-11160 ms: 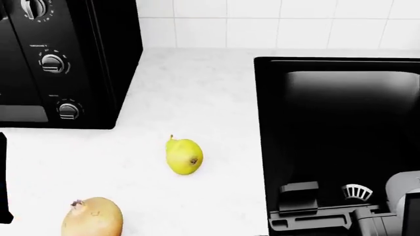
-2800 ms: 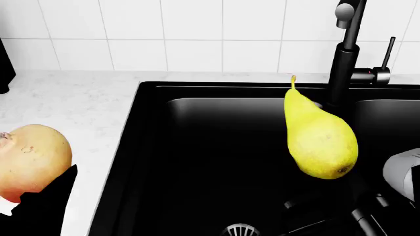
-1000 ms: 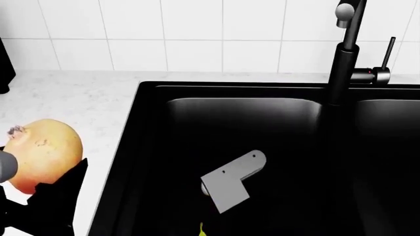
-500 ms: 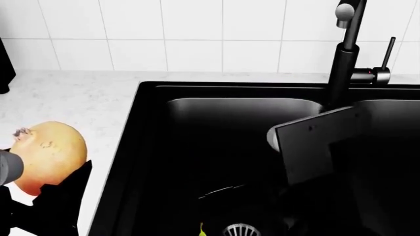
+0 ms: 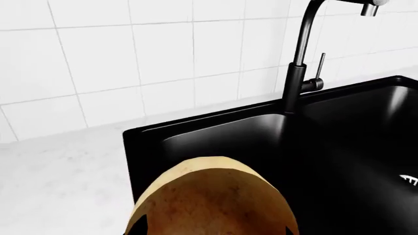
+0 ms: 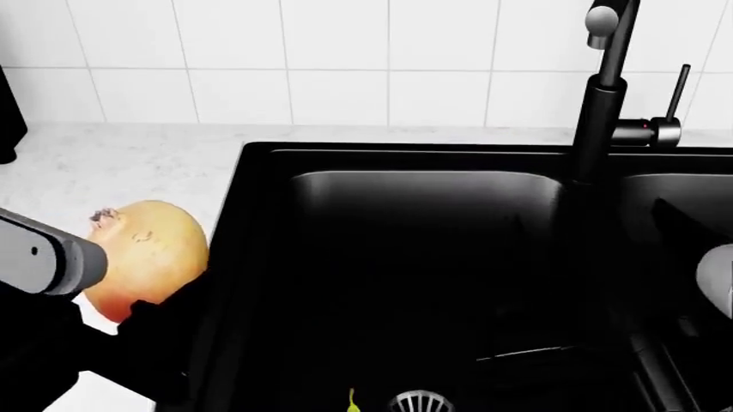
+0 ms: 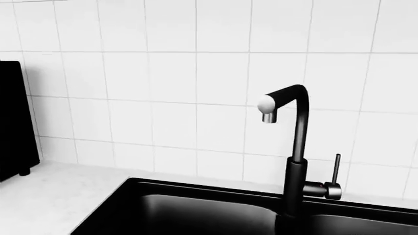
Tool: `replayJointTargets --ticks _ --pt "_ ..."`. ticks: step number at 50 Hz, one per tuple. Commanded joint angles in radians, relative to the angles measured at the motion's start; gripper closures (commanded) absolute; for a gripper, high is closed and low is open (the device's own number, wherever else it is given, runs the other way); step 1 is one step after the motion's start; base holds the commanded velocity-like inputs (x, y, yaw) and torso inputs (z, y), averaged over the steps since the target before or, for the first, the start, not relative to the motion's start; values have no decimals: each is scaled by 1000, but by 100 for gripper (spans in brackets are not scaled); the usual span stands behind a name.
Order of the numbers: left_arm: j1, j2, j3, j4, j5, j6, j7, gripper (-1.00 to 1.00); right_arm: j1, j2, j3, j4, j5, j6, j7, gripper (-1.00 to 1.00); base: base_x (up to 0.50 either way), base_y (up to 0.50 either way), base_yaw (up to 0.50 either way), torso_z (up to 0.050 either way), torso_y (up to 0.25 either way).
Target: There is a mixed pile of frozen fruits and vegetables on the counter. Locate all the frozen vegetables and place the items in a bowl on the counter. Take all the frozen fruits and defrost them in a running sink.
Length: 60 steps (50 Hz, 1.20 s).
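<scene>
One round fruit (image 6: 147,257) sits gripped in my left gripper (image 6: 137,318), low left, beside the sink (image 6: 263,257).
I should carry it over the basin, lower, then release near the pear tip (image 6: 352,399); right gripper's jaws: cannot tell.

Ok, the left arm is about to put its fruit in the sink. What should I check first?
1. Round tan-yellow fruit gripped by the left end effector: ok.
2. Fruit over the sink basin: not ok, it looks to be above the counter at the sink's edge.
3. Pear in the basin: ok, its yellow tip shows beside the drain.
4. Tap running: not ok, no water visible.
5. Right end effector out of the drop path: ok.
</scene>
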Motion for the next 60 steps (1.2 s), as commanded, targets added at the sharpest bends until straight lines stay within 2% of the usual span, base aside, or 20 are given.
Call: replayJointTargets --ticks 1,7,18,22,32,48,50,52,55,57,60 --pt "-155 112 68 -131 29 -29 72 100 -65 115 183 -50 192 -23 81 -100 0 0 0 0 0" --pt "-269 200 130 -303 97 -45 166 100 -94 125 228 -52 228 -37 97 -100 0 0 0 0 0" --pt "-386 316 258 -533 247 -41 354 100 -51 156 196 -48 266 -50 129 -100 0 0 0 0 1" --pt "-423 372 314 -642 312 -18 433 100 -59 183 236 -49 303 -63 161 -100 0 0 0 0 0" --pt "-450 477 442 -841 445 53 596 100 -75 222 302 -62 316 -59 185 -100 0 0 0 1 0" --pt "-469 641 582 -1127 567 169 760 100 -190 223 487 -73 410 -30 186 -100 0 0 0 0 1" --pt "-478 657 642 -1186 548 216 776 100 -198 218 505 -70 411 -25 179 -100 0 0 0 0 0" --pt "-503 657 753 -1239 466 288 772 100 -211 216 530 -71 424 -22 181 -100 0 0 0 0 5" --pt "-549 658 1001 -1316 273 436 769 100 -227 210 563 -71 434 -14 175 -100 0 0 0 0 0" --pt "-568 658 1124 -1329 170 500 761 100 -237 206 579 -73 438 -7 171 -100 0 0 0 0 0" --pt "-569 658 1212 -1323 127 540 756 100 -239 196 583 -67 422 1 158 -100 0 0 0 0 0"
